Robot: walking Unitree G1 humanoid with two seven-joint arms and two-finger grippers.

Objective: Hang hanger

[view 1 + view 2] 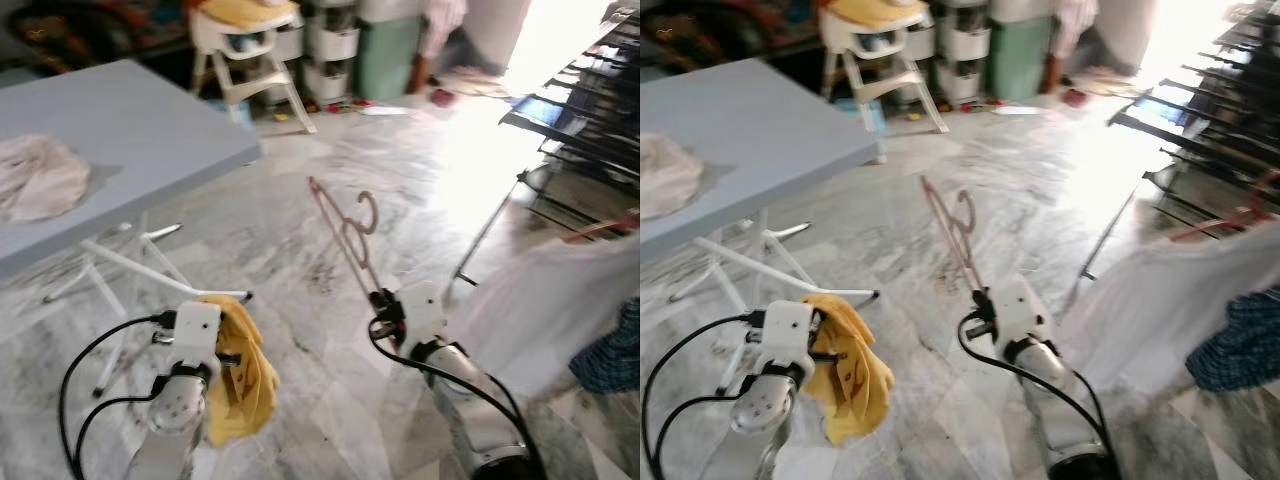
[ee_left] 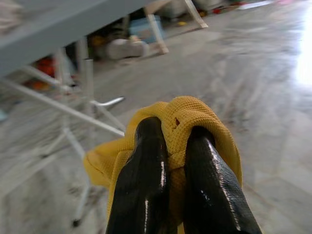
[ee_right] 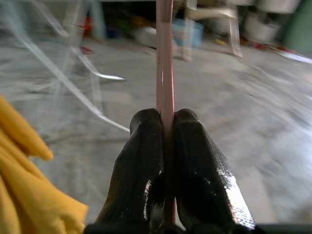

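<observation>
Right claw [image 3: 165, 122] clamped tight on the thin pink hanger [image 1: 345, 232], fingers pressed on the rod from both sides. Hanger sticks up and away from the claw toward 11 o'clock, hook at about mid-length, held in the air over the marble floor [image 1: 300, 200]. Left claw [image 2: 170, 141] closed on a bunched yellow cloth [image 1: 240, 370], which droops below the wrist at 7 o'clock in the head view. Grey desk [image 1: 120, 130] at 10 o'clock with a whitish cloth [image 1: 35, 178] on it. Drying rack [image 1: 590, 110] at 2 o'clock, white garment [image 1: 540, 300] hanging at 3 o'clock. White high chair [image 1: 250, 50] at 12 o'clock.
</observation>
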